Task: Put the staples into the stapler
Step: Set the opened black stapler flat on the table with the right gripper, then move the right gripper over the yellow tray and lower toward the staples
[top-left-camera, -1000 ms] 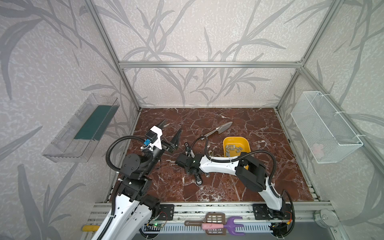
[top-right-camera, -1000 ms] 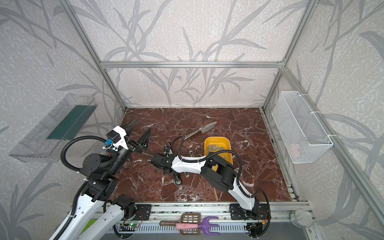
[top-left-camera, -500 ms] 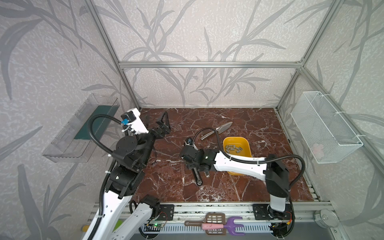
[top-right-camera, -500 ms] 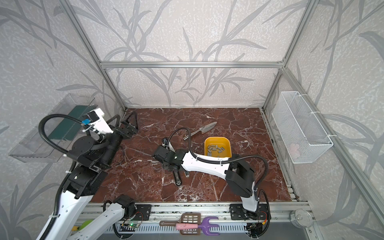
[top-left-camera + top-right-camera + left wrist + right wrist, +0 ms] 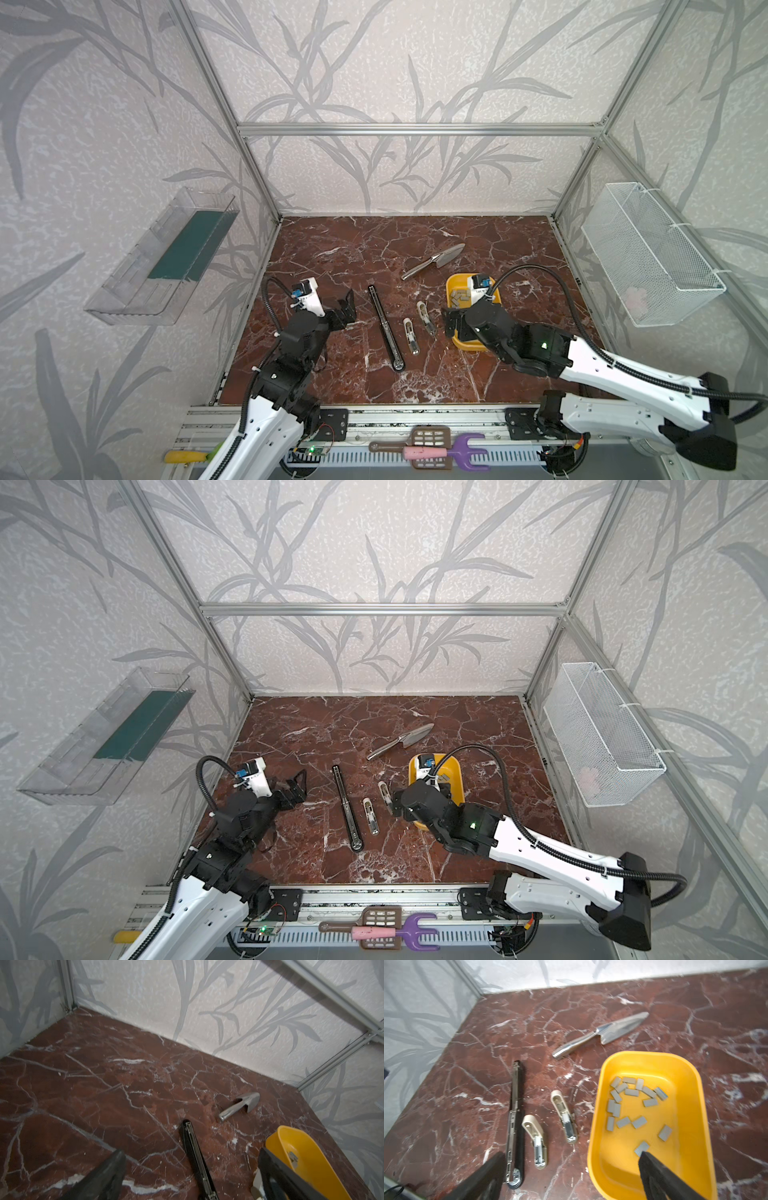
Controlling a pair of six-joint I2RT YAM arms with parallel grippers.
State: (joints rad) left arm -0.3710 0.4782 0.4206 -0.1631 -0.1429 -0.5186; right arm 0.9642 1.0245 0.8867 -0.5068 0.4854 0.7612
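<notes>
Several small grey staples lie loose in a yellow tray, seen in both top views. Left of the tray, a long black stapler lies opened flat on the marble floor. Between it and the tray lie two small beige staplers, also opened. My right gripper is open and empty, one finger over the tray, the other by the tray's left edge. My left gripper is open and empty, hovering left of the black stapler.
A metal trowel lies behind the staplers. A white wire basket hangs on the right wall and a clear shelf on the left wall. Toy tools rest on the front rail.
The right arm has drawn back from the black stapler toward the yellow tray, and its jaws have opened. The left gripper has also opened wider and swung back low beside the stapler.
</notes>
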